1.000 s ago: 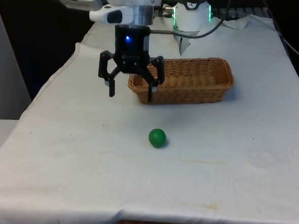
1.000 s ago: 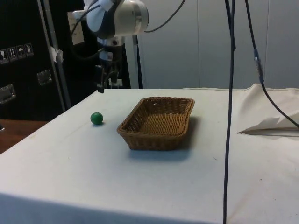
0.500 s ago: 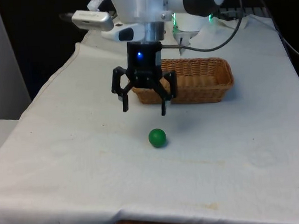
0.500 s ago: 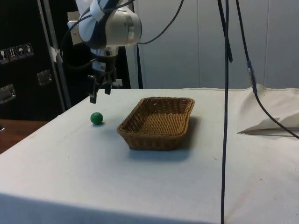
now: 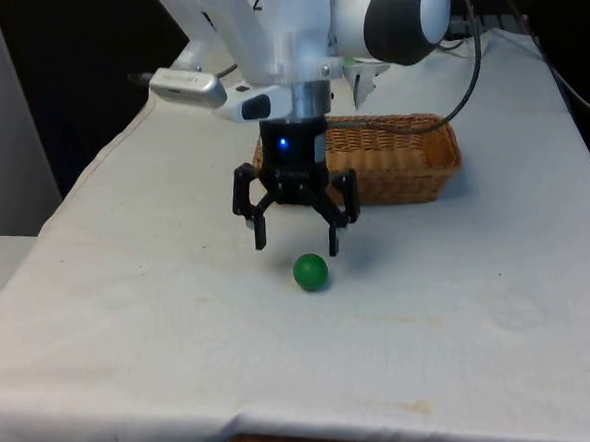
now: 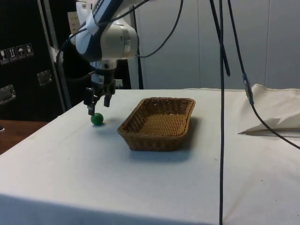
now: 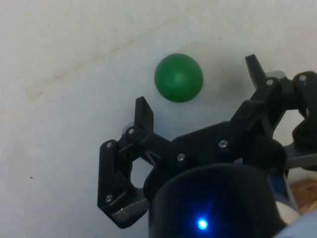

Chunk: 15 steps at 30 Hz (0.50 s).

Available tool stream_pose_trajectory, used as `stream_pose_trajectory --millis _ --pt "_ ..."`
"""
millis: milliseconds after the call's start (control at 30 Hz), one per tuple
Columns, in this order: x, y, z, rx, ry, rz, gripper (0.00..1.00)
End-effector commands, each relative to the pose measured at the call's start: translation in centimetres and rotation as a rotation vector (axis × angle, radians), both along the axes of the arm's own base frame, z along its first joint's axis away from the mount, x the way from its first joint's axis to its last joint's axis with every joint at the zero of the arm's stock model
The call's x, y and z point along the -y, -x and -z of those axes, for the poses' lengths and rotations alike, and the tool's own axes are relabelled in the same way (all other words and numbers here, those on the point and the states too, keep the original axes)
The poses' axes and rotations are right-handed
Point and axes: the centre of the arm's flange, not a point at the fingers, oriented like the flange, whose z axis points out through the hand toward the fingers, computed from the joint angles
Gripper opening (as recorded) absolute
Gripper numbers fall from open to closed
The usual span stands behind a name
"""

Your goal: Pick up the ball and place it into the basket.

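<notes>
The gripper (image 5: 297,245) hangs spread wide and empty just above the cloth, with the green ball (image 5: 310,271) lying free at about five o'clock from its fingertips, well short of the basket (image 5: 411,159)

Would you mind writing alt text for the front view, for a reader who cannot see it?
A black gripper, open, hangs just above and slightly behind a green ball lying on the white cloth of a table. A wicker basket stands empty farther back, towards the front view's right.
</notes>
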Motion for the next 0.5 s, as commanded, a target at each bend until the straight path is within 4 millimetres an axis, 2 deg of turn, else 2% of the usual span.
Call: stream_pose_trajectory --millis 0,233,467 --pt "0.0 -0.1 0.3 -0.002 -0.004 0.002 1.00" --pt "0.3 -1.0 2.8 -0.005 -0.038 0.009 1.00" --pt "0.5 -1.4 3.6 -0.005 -0.031 0.008 1.00"
